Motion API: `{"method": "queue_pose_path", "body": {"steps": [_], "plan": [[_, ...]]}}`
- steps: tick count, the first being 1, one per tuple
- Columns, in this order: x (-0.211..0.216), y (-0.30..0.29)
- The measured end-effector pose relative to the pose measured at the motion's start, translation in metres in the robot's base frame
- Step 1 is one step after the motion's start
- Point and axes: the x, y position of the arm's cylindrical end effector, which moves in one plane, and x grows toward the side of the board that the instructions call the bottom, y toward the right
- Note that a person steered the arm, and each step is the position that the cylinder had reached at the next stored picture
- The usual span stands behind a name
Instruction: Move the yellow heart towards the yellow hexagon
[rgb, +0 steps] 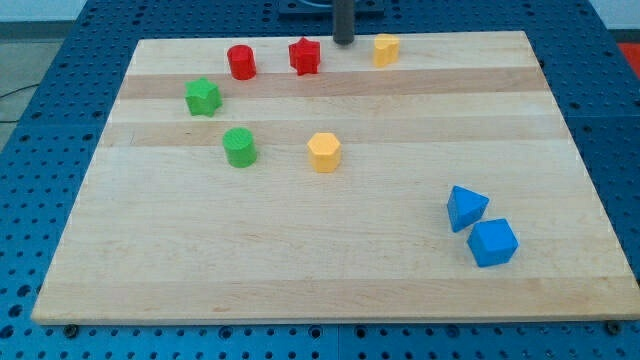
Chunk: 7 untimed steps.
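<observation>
Two yellow blocks lie on the wooden board (330, 270). One yellow block (386, 49), which looks like the heart, sits near the board's top edge, right of centre. The other yellow block (324, 152), which looks like the hexagon, sits near the middle, below and to the left of the first. Their shapes are hard to make out at this size. My tip (343, 43) is at the top edge, between the red star (304, 56) on its left and the upper yellow block on its right, touching neither.
A red cylinder (241, 62) sits left of the red star. A green star (203, 97) and a green cylinder (240, 147) are at the left. A blue triangular block (466, 208) and a blue cube (492, 242) sit together at the lower right.
</observation>
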Motion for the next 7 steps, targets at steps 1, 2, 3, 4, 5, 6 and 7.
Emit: {"method": "queue_pose_path", "body": {"steps": [1, 2, 3, 4, 5, 6, 7], "plan": [[0.025, 0.025], [0.041, 0.014], [0.055, 0.019], [0.043, 0.037], [0.035, 0.019], [0.014, 0.016], [0.018, 0.047]]}}
